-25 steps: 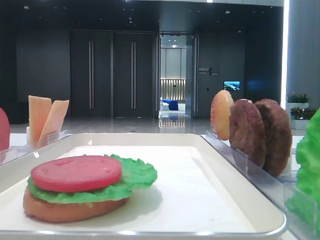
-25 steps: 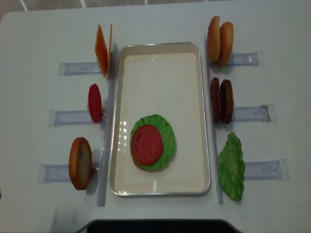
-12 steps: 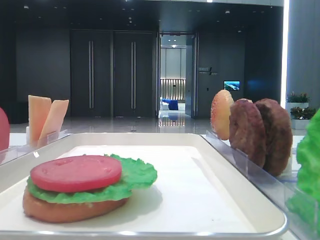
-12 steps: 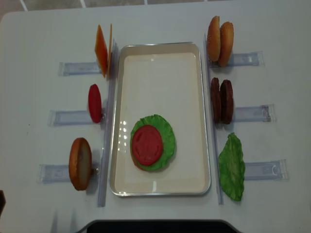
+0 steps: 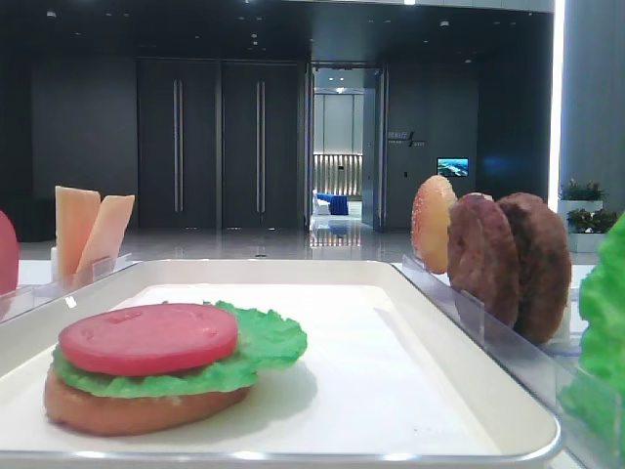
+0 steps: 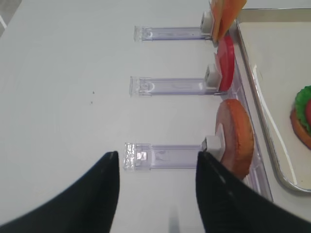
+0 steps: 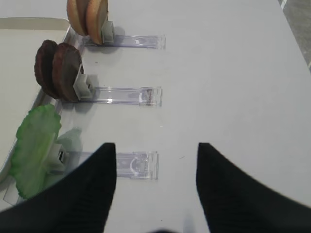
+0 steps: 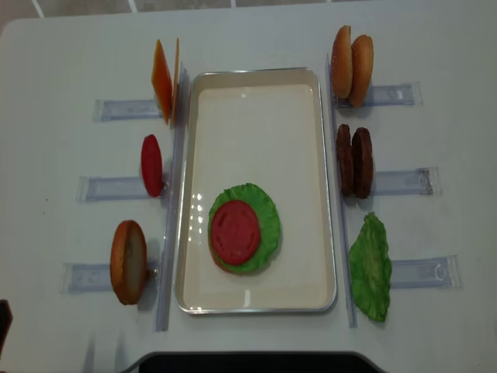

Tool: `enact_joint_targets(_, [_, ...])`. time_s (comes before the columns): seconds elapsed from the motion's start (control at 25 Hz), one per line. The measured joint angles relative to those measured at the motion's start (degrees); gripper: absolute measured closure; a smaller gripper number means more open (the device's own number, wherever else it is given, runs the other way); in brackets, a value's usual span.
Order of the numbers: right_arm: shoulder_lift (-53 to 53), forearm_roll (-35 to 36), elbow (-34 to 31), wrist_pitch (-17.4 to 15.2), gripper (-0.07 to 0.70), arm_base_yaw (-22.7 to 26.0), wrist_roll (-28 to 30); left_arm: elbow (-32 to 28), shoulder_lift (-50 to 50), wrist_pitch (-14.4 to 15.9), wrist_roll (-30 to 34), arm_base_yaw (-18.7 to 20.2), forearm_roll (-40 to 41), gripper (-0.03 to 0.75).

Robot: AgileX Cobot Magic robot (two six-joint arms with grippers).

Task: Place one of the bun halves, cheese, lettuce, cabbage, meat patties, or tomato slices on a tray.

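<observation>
On the white tray a tomato slice lies on lettuce over a bun half. Left of the tray stand cheese, a tomato slice and a bun half. To its right stand two bun halves, two meat patties and lettuce. Cabbage is out of view. My left gripper is open and empty, just left of the bun half. Open and empty too, my right gripper hovers right of the lettuce.
Clear plastic holders stick out sideways from both long sides of the tray, one under each upright piece. A dark base sits at the table's near edge. A sliver of a dark arm part shows at the lower left edge.
A dark arm part has crept slightly into the overhead view at the lower left edge. The food and the tray have not moved.
</observation>
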State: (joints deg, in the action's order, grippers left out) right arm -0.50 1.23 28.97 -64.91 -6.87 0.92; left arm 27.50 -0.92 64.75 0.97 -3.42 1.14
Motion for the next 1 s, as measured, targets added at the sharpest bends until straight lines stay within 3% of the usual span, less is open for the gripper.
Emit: enact_joint_targets(1.0, [0.0, 0.0, 0.0, 0.0, 0.272, 0.0, 0.0, -0.5, 0.0, -0.9, 0.4, 0.0, -0.4, 0.325])
